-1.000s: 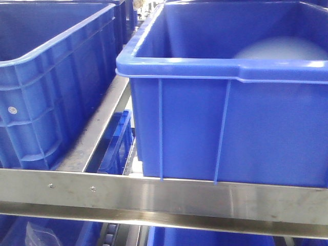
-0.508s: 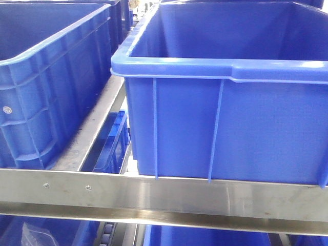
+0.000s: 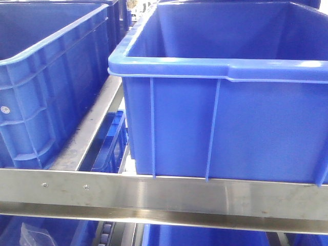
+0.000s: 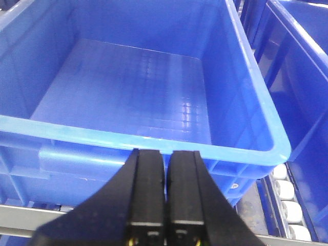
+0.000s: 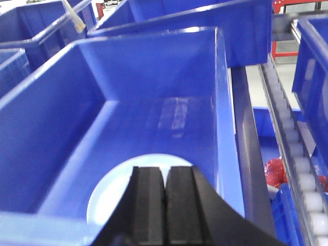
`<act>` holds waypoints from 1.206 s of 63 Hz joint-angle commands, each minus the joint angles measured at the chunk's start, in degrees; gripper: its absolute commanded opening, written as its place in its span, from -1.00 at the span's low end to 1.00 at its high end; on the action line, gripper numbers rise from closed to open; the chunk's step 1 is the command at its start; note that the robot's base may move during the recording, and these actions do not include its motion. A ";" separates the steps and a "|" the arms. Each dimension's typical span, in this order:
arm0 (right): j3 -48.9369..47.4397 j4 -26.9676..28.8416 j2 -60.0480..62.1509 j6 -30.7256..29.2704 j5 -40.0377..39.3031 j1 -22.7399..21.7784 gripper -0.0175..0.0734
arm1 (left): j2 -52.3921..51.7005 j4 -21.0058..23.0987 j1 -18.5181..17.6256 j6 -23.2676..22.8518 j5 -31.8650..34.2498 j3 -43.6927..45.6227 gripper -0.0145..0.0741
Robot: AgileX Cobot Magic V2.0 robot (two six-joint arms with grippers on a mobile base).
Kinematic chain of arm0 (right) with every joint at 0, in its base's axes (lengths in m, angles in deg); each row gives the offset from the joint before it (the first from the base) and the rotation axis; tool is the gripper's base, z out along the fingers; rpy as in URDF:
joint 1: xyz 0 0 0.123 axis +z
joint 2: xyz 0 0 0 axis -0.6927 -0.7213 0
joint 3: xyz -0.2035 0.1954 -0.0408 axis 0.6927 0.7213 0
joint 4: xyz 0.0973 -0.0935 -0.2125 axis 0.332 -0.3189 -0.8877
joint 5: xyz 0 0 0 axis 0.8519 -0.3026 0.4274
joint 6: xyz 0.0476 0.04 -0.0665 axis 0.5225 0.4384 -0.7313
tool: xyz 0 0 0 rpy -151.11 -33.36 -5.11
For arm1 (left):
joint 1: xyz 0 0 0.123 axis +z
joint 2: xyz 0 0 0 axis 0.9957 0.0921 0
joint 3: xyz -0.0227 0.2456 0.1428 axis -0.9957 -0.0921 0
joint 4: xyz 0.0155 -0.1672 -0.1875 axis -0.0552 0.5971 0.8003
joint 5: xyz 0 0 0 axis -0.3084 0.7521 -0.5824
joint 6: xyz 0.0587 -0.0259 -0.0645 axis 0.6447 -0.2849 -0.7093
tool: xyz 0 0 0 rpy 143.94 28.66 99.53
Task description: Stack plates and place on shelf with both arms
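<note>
In the front-facing view, the pale curve of a plate that showed a second ago inside the right crate (image 3: 220, 118) behind its near rim is no longer visible, and the crate's front corner sits a little further left in the frame; I judge that the plate has come down to the crate floor, out of sight behind the rim, rather than that it has gone. That crate stands on the shelf (image 3: 164, 197), just behind its steel front rail, with the left crate (image 3: 46, 87) beside it across a steel side rail; neither crate's floor shows from here. In the left wrist view, the left end effector (image 4: 165, 169) has its two black fingers pressed together with nothing between them, hovering just in front of the left crate's near rim; that crate's floor is bare and glossy. In the right wrist view, the right end effector (image 5: 165, 189) is likewise pressed together and empty, poised over the near rim of the right crate, and a pale blue-white plate (image 5: 110, 197) lies flat on the crate floor against the near wall, partly hidden by the fingers. Whether one plate or two stacked lie there I cannot tell. With both end effectors empty, the placing looks done or nearly so.
</note>
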 commanded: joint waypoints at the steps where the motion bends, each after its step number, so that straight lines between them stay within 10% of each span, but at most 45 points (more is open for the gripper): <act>1: -1.14 0.00 0.64 -0.27 -4.07 -0.28 -0.49 | 0.47 0.21 0.01 -0.51 5.23 1.76 -0.47; 76: 20.08 -0.45 16.31 -0.27 -11.92 -4.75 -0.49 | 0.59 0.21 0.01 -0.51 5.13 1.76 -0.47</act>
